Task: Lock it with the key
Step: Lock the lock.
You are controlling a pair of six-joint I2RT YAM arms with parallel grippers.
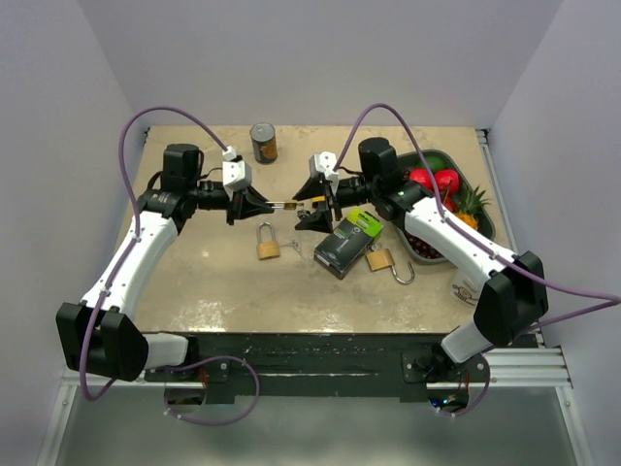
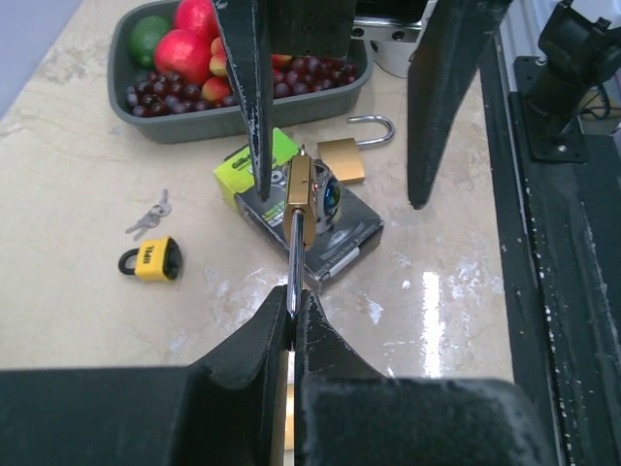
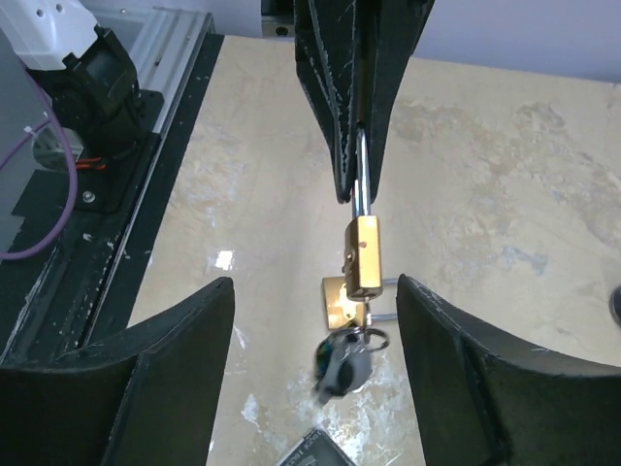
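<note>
Left hand (image 2: 291, 309) pinches the shackle (image 3: 361, 180) of the brass padlock (image 3: 367, 254) above the bench (image 1: 194, 282); right hand (image 1: 315, 206), fingers spread, flanks its body, key (image 3: 342, 364) hanging at its base.

No legible text -- box (image 2: 354, 233) print too blurred

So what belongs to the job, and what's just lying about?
Job: brass padlock in left gripper; dark-headed key hanging from it; right gripper.
Idle: black-and-green box; tin can; grey fruit tray; yellow padlock; loose keys; open brass padlock.
</note>
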